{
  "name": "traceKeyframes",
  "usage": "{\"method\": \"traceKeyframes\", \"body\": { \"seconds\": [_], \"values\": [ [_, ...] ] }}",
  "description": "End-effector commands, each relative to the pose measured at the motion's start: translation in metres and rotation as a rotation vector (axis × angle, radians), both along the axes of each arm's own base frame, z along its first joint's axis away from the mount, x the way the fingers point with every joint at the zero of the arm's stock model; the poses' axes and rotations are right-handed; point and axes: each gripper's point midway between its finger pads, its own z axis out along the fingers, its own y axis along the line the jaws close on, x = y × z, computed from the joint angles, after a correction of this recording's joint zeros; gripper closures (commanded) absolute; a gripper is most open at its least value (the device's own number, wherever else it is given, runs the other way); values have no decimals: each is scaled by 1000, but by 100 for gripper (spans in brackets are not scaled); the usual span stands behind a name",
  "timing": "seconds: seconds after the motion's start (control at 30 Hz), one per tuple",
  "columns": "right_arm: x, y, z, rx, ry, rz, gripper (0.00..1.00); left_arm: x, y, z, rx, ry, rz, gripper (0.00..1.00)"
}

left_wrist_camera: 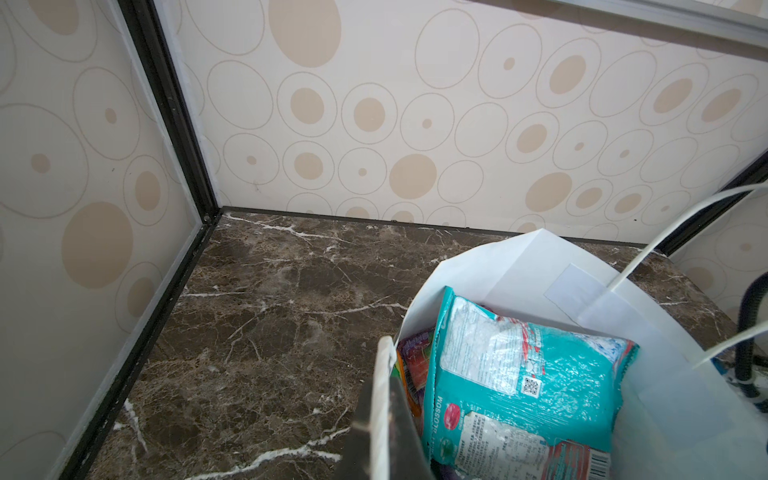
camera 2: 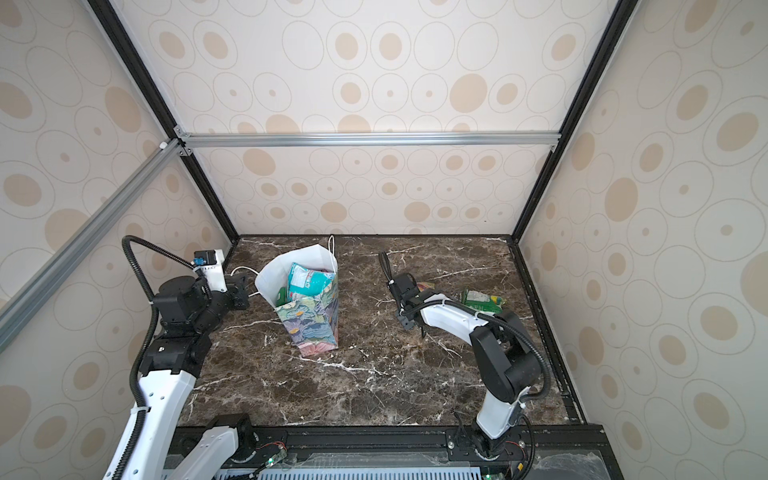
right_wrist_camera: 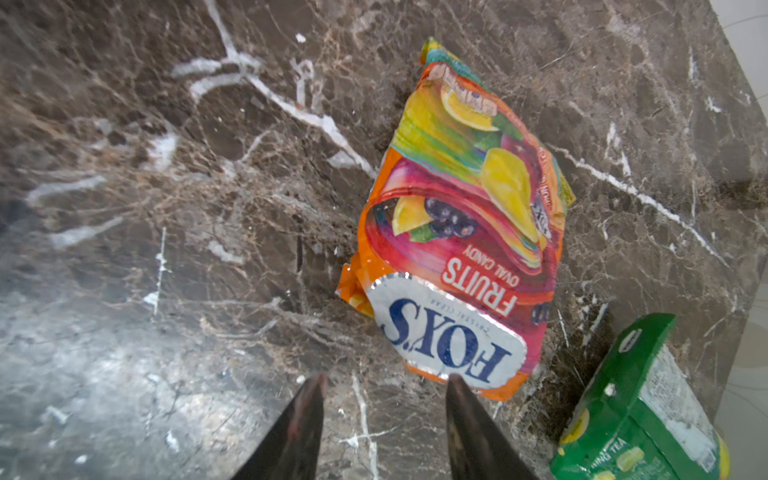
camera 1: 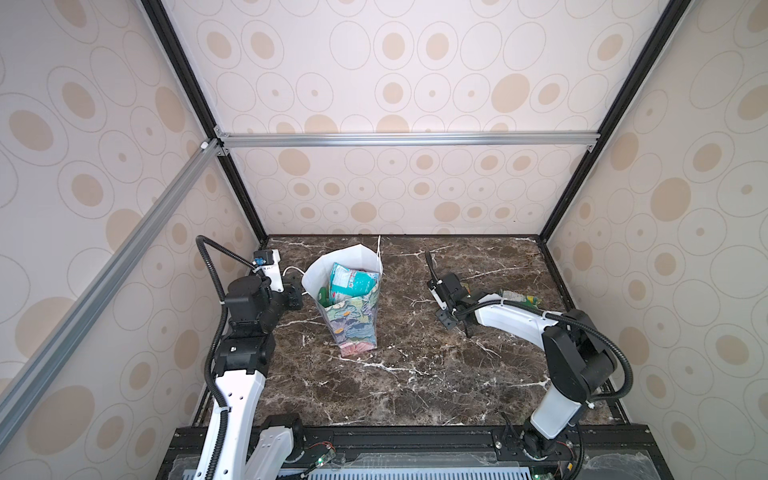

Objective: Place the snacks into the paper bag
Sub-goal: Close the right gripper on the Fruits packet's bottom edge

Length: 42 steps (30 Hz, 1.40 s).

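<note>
My R gripper [right_wrist_camera: 384, 380]: jaws apart, empty, by fruit pkt [right_wrist_camera: 457, 216]. L gripper [left_wrist_camera: 388, 399] pinches bag [left_wrist_camera: 519, 266] rim. Next: centre, lower, grip pkt.

bright, even, diffuse light fills every view; shadows are soft. in the right wrist view pale glare washes the dark brown white-veined marble tabletop [right_wrist_camera: 83, 353], and the black fingers [right_wrist_camera: 299, 428] of the right gripper [right_wrist_camera: 386, 376] look blurred.

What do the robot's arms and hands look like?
Left arm and right arm: white shells, black joints. A black ribbed hose runs along each, tied with white zip ties. Left hand and right hand are black, with dark tapered fingers.
</note>
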Motion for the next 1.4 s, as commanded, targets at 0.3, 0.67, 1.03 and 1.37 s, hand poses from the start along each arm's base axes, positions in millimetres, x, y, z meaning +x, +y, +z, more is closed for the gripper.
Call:
{"method": "traceKeyframes", "body": {
  "seconds": [0.3,0.67,1.03,1.37],
  "values": [
    [24,1,-6,-180,-118,0,52,0,5,8,15,-20,22,100],
    [35,3,-13,-214,-140,8,68,-1,6,8,20,-21,25,100],
    [35,4,-5,-184,-159,-11,94,-1,5,9,19,-23,21,100],
    [33,10,25,-33,-184,-51,100,-3,6,12,25,-31,23,100]
  ]
}}
